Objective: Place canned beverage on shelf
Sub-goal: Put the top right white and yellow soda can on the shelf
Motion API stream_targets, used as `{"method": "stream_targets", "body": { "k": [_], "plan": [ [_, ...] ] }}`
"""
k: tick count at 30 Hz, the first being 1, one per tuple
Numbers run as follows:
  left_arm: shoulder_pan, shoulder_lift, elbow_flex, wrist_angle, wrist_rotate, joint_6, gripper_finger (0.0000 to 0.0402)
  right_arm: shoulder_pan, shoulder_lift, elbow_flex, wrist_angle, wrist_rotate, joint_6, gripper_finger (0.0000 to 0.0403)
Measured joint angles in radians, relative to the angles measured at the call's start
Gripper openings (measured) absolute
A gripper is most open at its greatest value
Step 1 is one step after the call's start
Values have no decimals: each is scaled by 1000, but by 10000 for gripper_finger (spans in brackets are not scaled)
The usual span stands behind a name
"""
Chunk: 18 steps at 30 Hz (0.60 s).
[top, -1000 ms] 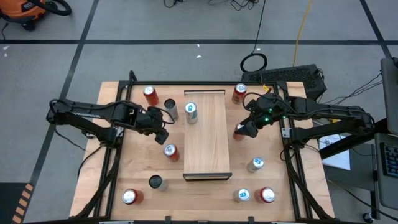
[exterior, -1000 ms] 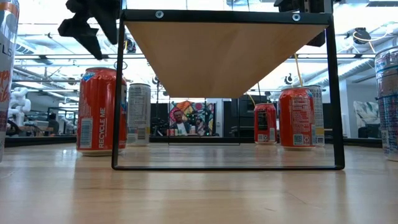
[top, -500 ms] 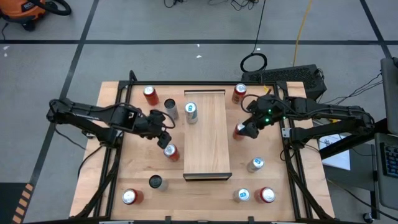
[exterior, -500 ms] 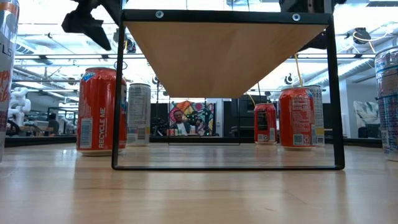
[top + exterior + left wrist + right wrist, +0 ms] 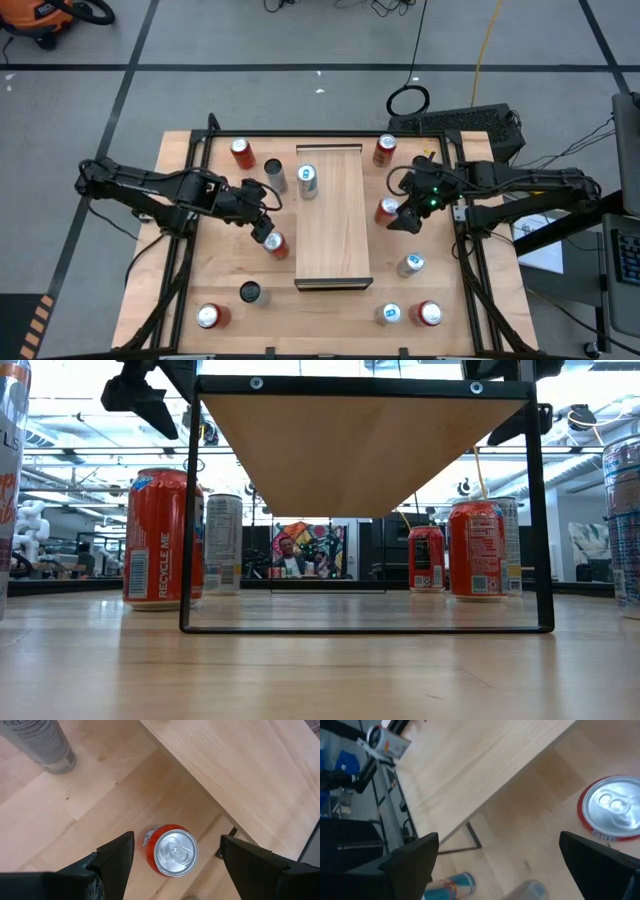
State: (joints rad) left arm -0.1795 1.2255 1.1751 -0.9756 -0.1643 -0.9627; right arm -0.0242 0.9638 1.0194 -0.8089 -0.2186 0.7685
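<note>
We are hovering the left gripper (image 5: 172, 855), fingers (image 5: 117, 857) spread and released, with a red can (image 5: 171, 851) standing between them on the pale-wood desk (image 5: 225, 285). Our right gripper's (image 5: 497, 865) fingers (image 5: 410, 860) are gaping wide too, a second red can (image 5: 612, 809) just beyond one finger beside the shelf (image 5: 333, 215). A grey lined floor (image 5: 250, 40) is surrounding the desk.

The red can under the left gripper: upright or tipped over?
Upright. The red can shows its round silver lid and pull tab facing the wrist camera, standing on the tabletop between the open fingers of the left gripper.

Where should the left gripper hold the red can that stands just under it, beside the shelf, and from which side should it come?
Grip the red can round its curved side wall, coming straight down: it stands upright, and the open left gripper already straddles it.
</note>
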Motion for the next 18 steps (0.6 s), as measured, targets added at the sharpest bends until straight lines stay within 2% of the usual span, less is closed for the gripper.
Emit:
{"method": "stream_targets", "body": {
  "k": [12, 18],
  "plan": [
    [-37, 0, 0, 26, 8, -8, 297, 51, -1, 123, -170, 38, -82, 391],
    [-45, 0, 0, 26, -4, -46, 297, 51, -1, 124, -268, 87, -23, 391]
  ]
}}
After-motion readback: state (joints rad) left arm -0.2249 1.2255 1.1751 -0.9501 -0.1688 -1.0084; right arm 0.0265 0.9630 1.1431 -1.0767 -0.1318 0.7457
